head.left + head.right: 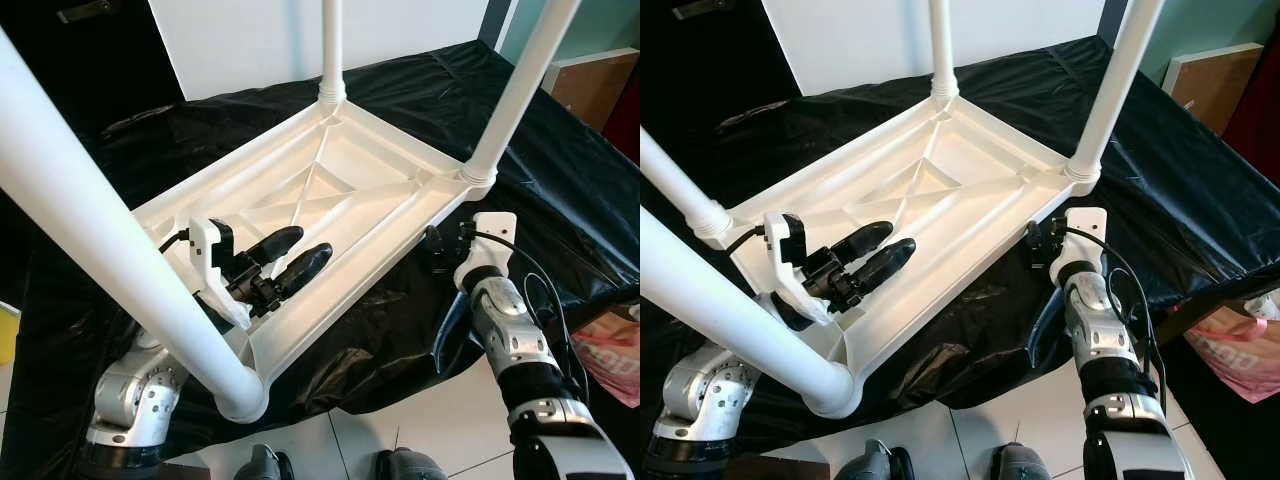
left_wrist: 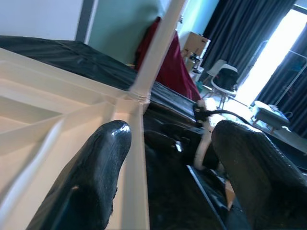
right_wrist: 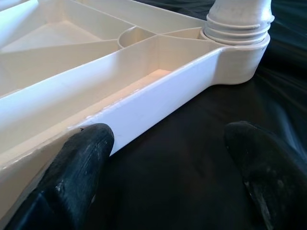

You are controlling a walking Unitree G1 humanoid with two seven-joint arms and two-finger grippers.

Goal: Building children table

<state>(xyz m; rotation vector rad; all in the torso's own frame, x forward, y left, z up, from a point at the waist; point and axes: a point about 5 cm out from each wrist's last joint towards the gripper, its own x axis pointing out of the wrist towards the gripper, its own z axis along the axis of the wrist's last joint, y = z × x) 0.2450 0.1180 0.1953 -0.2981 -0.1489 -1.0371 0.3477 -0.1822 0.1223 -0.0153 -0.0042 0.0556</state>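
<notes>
White plastic table (image 1: 330,190) lies upside down on a black sheet (image 1: 560,170), ribbed underside facing up. 4 legs are fitted in its corner sockets and point upward: near-left leg (image 1: 110,260), near-right leg (image 1: 515,95), far-right leg (image 1: 332,50), far-left leg (image 1: 675,195).

Left gripper (image 1: 290,258): in the air above the tabletop frame at the near-left end, just beside the near-left leg. Its 2 black fingers (image 2: 91,182) are spread, pointing across the underside toward the right; both fingers are clear of the white ribs. Nothing is pinched between them.

Right gripper (image 3: 168,167): low at the table's near long edge, just beside the near-right leg socket (image 3: 240,43). Fingers are spread, 1 touching or nearly touching the outer wall of the frame (image 3: 158,100), the other apart over the black sheet. Nothing is held.

Pink-and-white bag (image 1: 612,350) at the right, by the sheet's edge. Pale tiled floor (image 1: 440,410) below the near edge.
</notes>
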